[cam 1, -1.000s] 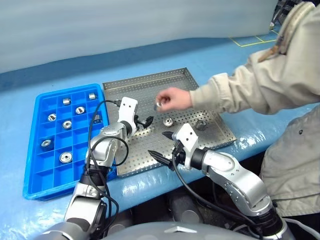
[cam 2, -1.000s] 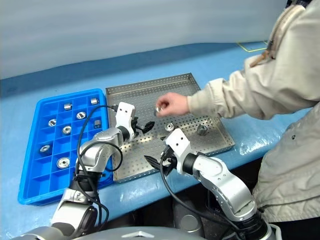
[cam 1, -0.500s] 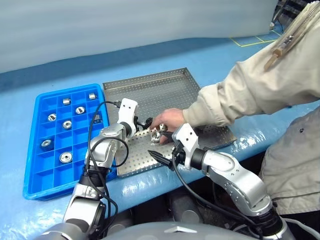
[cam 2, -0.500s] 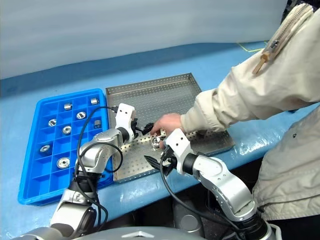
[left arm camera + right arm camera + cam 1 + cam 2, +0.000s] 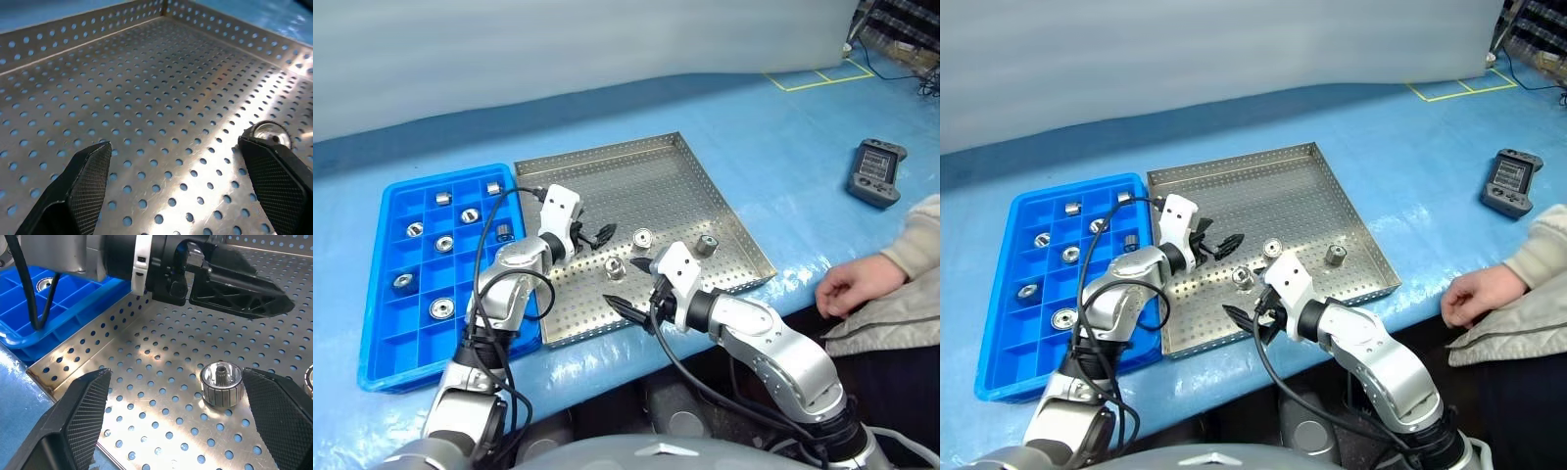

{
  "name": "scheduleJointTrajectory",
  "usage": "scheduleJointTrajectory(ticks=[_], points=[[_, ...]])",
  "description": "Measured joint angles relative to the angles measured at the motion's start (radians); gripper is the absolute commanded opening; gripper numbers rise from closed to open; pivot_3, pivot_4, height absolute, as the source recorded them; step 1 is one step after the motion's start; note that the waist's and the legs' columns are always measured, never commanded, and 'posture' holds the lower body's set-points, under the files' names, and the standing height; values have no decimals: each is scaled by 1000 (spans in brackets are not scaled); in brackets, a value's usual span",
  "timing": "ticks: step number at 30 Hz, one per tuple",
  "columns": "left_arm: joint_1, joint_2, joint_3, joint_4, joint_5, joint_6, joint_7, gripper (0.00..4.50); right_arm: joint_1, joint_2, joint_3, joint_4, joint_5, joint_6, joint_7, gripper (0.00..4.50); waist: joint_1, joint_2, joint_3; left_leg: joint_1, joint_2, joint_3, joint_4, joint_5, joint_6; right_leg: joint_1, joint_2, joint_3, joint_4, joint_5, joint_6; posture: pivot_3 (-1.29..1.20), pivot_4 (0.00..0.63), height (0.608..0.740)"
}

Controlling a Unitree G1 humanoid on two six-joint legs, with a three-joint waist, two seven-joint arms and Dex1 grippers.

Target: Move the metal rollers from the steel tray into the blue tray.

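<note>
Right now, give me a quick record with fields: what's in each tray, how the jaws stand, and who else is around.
steel tray: three metal rollers, standing apart near its front
blue tray: eight rollers, one per compartment
left gripper: jaws open, empty, above the steel tray
right gripper: jaws open, empty, over the tray's front edge
nearest roller: stands between the two grippers
person's hand: resting on the table, away from the trays
handheld controller: on the table, far right

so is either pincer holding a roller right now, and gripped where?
Nothing is held. The left pincer and right pincer both stand open over the steel tray. The nearest roller sits loose on the tray between the right pincer's fingers.
</note>
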Motion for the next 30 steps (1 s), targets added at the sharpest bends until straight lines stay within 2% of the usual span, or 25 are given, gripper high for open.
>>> scheduleJointTrajectory(ticks=[9,14,30], points=[[3,169,-136,-29,14,-57,-218,4492,27,-47,9,-18,5,20,27,4500,-1,0,0,-1,0,1,0,0,0,-2,0,0,0,-1,-2,-192,150,740],[-4,214,-194,-29,40,-63,-288,4492,55,-70,3,-39,13,25,37,4500,-1,0,0,-1,0,1,-1,0,0,-3,0,1,0,-1,-1,-203,150,740],[-42,239,-321,11,160,-48,-331,4492,132,-77,-75,-41,0,23,-11,4500,-10,0,0,-2,0,3,-1,0,0,-4,0,2,1,-1,-1,-237,150,740]])
